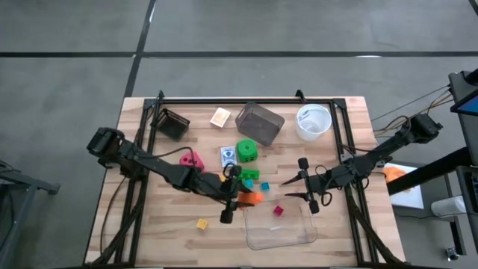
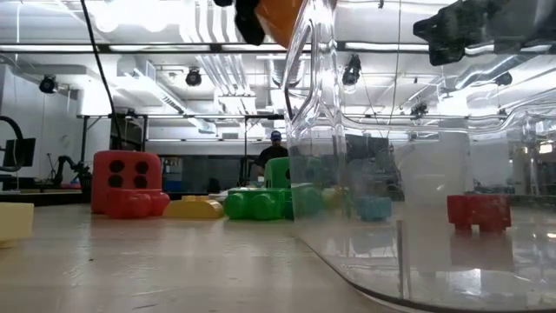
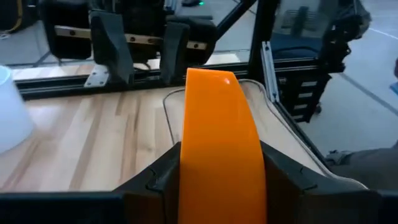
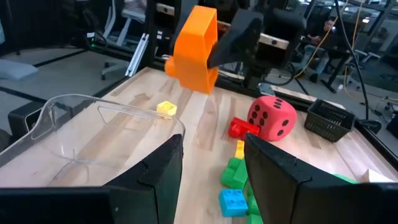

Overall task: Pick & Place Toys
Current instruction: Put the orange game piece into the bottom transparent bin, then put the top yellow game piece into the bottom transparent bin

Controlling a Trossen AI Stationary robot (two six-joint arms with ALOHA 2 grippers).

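- The left gripper is above the table centre, at the left rim of the clear plastic tray. Its jaws are closed on the orange brick, one finger on each side.
- The orange brick hangs in the air, not touching the wood. In the right wrist view it is over the tray's far corner.
- The right gripper is just beside the tray's far right corner. Its two fingers stand apart, with a moderate gap, and nothing is between them.
- Inside the tray lies one small pink brick, near the far wall.
- A small yellow brick lies alone on the wood, to the left of the tray.
- The pink-red die stands left of the centre, under the left arm, with a small red brick just beside it.
- The green die stands near the middle, and the white-blue card pack is touching or almost touching its left side.
- Green bricks and teal bricks lie in a small group between the green die and the tray.
- The tan block lies at the far side, between a black basket and a dark clear box.
- The white round bowl stands at the far right side.
- In the low view a person stands far behind the table.
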